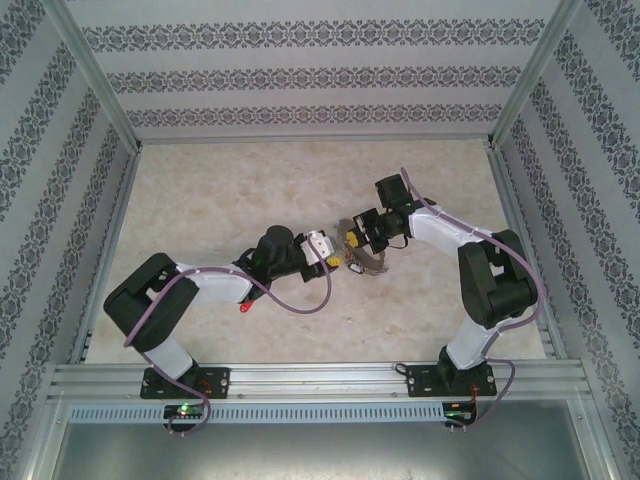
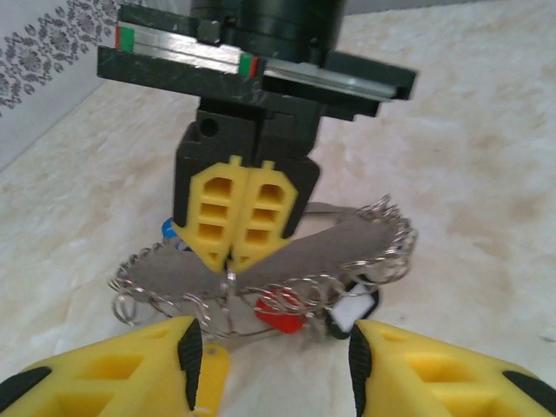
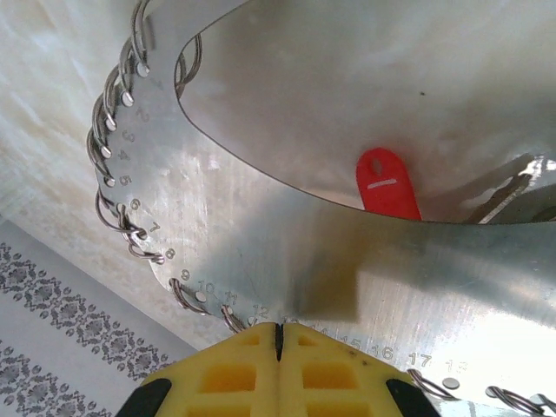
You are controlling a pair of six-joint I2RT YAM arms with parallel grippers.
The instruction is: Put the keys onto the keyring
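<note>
Silvery keyring (image 2: 347, 243) clamped edgewise in right pincer (image 2: 232, 259); left pincer (image 2: 278, 352) apart, facing keyring's near rim.

The keyring (image 3: 287, 261) is silvery grey, numbered along its rim. One key (image 3: 387, 187) has a red head; a tag (image 2: 352, 311) is white, edged black. The left gripper (image 2: 276, 352) and right gripper (image 2: 232, 261) are yellow with black pads. The table (image 1: 220, 190) is cream, marbled. The walls (image 1: 310, 80) are white with grey floral bands. The cables (image 1: 298, 311) are purple.
</note>
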